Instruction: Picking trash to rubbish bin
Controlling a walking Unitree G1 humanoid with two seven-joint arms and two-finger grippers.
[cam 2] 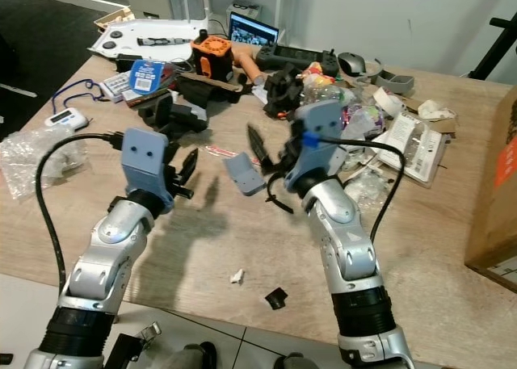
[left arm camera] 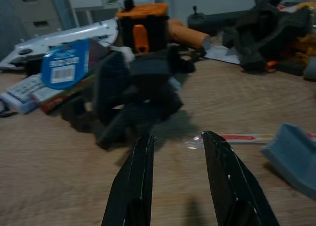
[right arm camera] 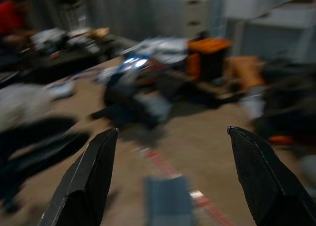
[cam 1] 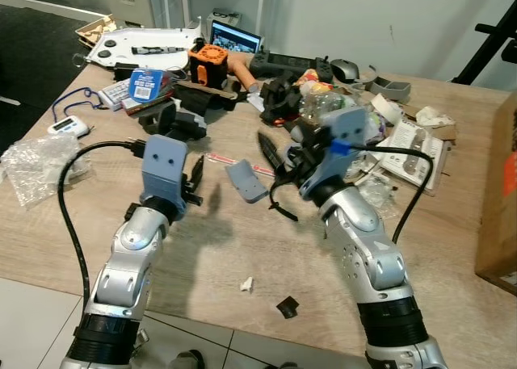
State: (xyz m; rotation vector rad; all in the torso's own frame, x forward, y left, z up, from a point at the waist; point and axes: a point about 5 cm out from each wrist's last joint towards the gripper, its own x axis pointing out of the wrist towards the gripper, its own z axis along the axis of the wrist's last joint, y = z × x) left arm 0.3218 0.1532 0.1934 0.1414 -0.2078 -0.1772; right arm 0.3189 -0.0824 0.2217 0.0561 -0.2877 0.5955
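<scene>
Both the right gripper [cam 1: 275, 163] and left gripper [cam 1: 194, 179] hover empty with fingers parted over the cluttered worktop [cam 1: 242, 248], the grey plastic scrap [cam 1: 246, 181] lying between them.

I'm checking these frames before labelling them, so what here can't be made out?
- Right wrist view: motion blur smears the whole table; the grey-blue plastic piece between the open fingers is a shapeless patch.
- Head views: the small white scrap and black scrap are too small to identify.
- Cardboard box: cut off by the right edge.
- Clutter pile: items overlap, hiding each other.
</scene>
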